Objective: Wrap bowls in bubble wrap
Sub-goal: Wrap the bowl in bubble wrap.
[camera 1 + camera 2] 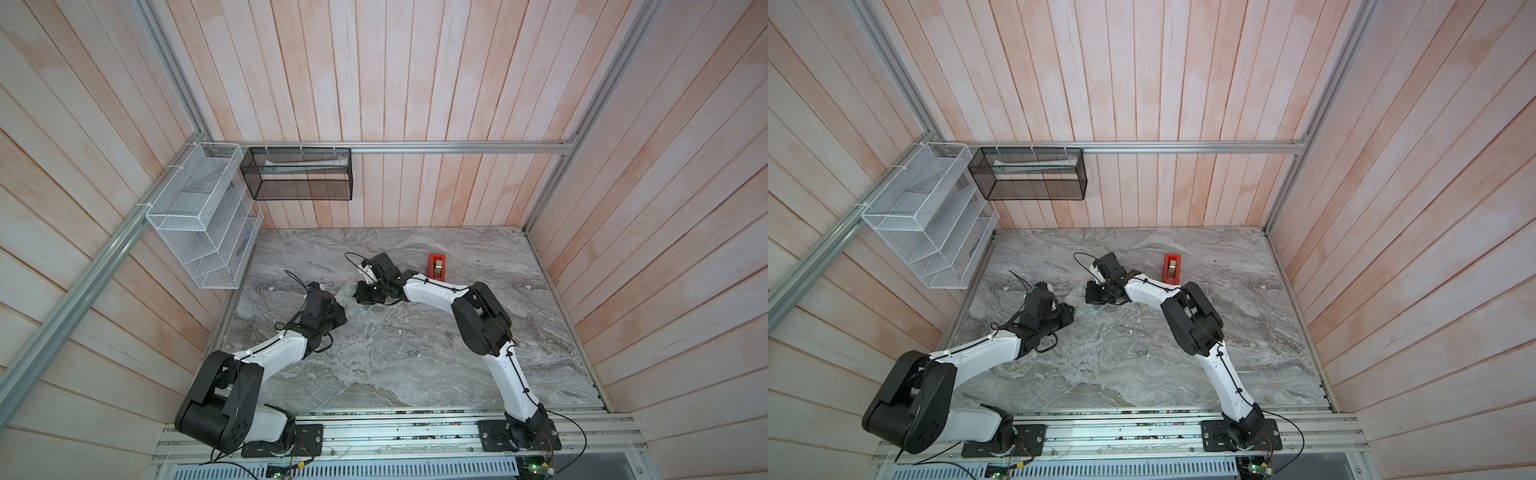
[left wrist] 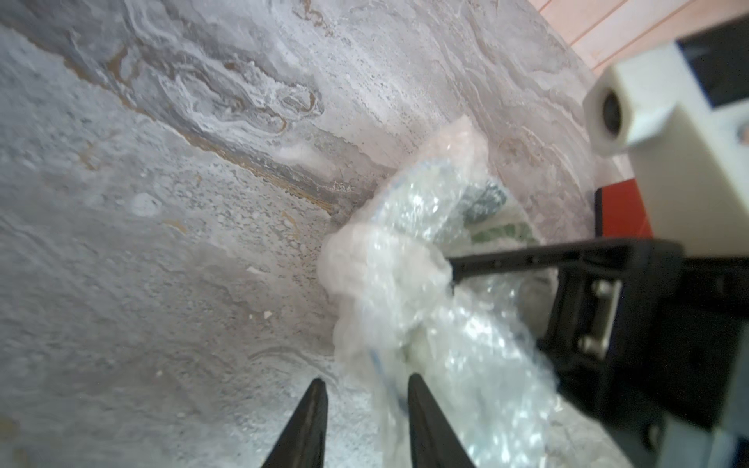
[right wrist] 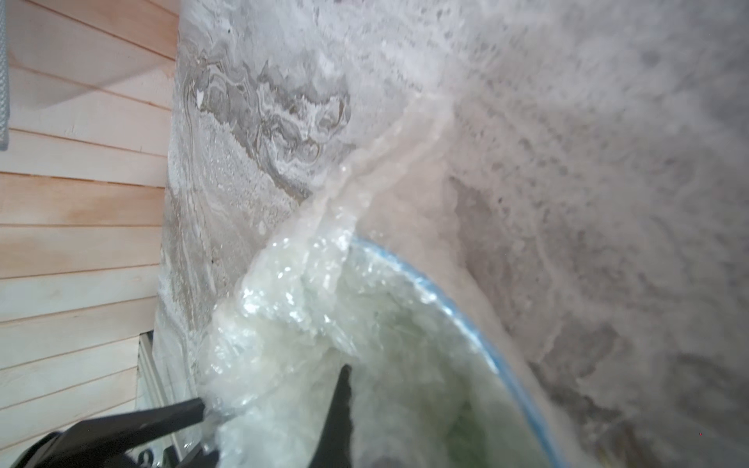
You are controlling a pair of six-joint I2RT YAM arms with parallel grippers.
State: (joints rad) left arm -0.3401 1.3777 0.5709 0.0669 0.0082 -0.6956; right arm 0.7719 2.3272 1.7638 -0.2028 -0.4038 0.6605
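Observation:
The bowl [image 3: 466,320] is white with green leaf prints and a bluish rim, and it lies on the marble table between my two grippers. Crinkly bubble wrap [image 3: 292,300] is bunched over it and stuffed into its mouth. In both top views the wrap [image 1: 347,291] [image 1: 1074,296] is a small whitish heap. My right gripper [image 3: 343,377] is shut, its tips pushed into the wrap inside the bowl; whether it pinches any wrap is hidden. My left gripper [image 2: 367,383] is open beside the bundle [image 2: 405,283], and the wrap's edge reaches into the gap between its fingers.
A red tape dispenser [image 1: 437,266] [image 1: 1172,268] stands on the table [image 1: 415,353] behind the right arm. On the left wall hangs a white wire basket [image 1: 195,220]; a black mesh basket [image 1: 299,174] hangs on the back wall. Plank walls enclose the table.

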